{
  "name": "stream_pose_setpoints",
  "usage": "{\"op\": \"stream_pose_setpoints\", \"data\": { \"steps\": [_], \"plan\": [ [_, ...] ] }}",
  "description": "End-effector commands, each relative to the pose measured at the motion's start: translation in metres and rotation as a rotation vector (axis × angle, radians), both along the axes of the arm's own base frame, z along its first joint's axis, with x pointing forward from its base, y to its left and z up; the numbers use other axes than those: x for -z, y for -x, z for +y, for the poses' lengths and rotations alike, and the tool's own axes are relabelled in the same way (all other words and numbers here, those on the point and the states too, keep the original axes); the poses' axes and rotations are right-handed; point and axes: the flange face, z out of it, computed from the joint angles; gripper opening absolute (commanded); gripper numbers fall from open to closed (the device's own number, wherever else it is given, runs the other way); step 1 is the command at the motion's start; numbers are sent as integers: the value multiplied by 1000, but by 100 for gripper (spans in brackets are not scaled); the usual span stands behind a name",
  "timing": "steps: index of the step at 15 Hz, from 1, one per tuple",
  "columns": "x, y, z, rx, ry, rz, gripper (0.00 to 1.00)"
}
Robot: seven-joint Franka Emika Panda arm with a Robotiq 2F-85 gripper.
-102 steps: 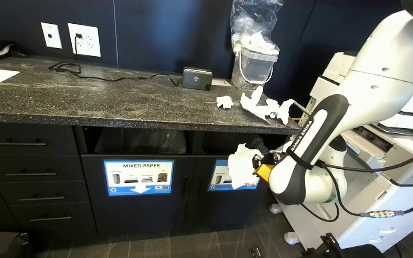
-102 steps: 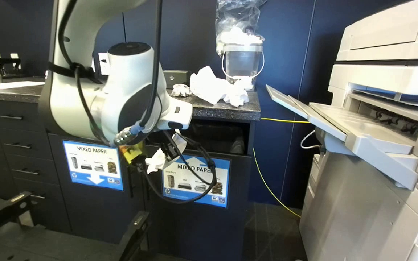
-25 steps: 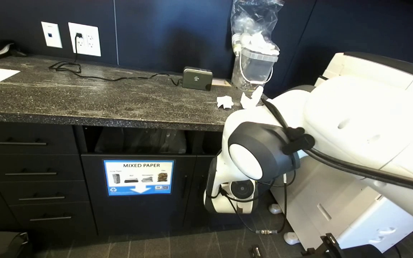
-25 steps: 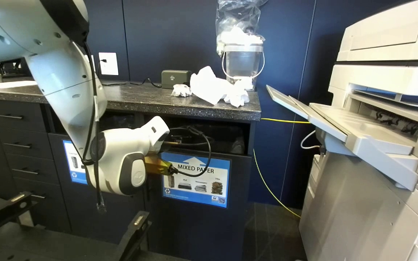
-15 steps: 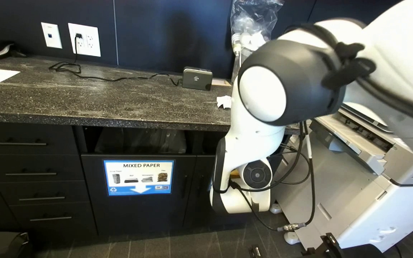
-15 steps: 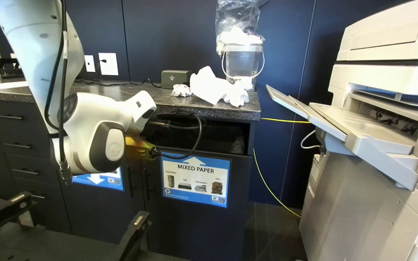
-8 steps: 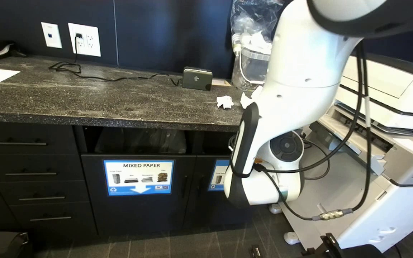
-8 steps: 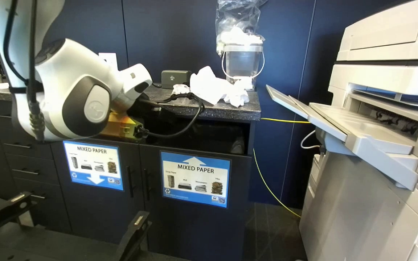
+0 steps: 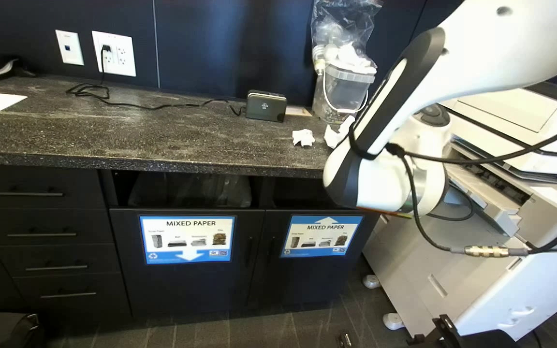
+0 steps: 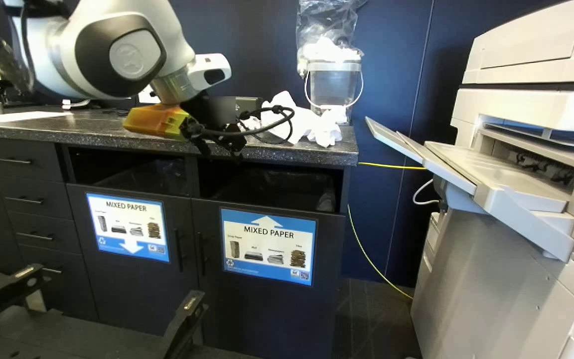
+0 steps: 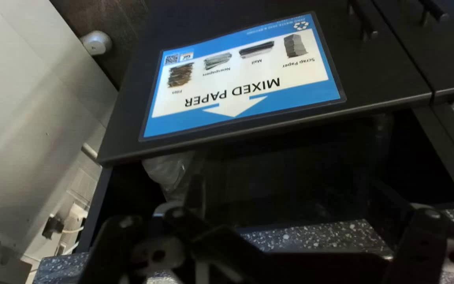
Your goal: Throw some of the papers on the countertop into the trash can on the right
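Crumpled white paper wads (image 10: pixel 287 122) were seen on the dark grey speckled stone countertop (image 9: pixel 162 128), near its end, partly blocked in an exterior view by the white-and-black arm (image 9: pixel 452 72). Black two-finger gripper (image 11: pixel 290 193) was positioned near the countertop's front edge, jaws spread apart. Dark cabinet-built trash can (image 10: pixel 272 314), marked with a blue-and-white rectangular up-arrow MIXED PAPER sign (image 10: pixel 269 249), was set under the countertop; slot (image 10: pixel 272 187) interior unreadable. Translucent plastic bucket (image 9: pixel 350 94) was parked at the countertop's back edge.
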Motion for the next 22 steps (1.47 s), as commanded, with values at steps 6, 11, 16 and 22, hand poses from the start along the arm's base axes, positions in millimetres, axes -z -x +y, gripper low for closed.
{"op": "stream_pose_setpoints", "data": {
  "steps": [6, 11, 16, 22],
  "plan": [
    [-97, -80, -73, -23, -42, 173, 100],
    [-193, -128, -92, 2, 44, 203, 100],
    [-291, -151, -104, 83, -8, 229, 100],
    [-273, -175, -126, 247, -336, 300, 100]
  ]
}}
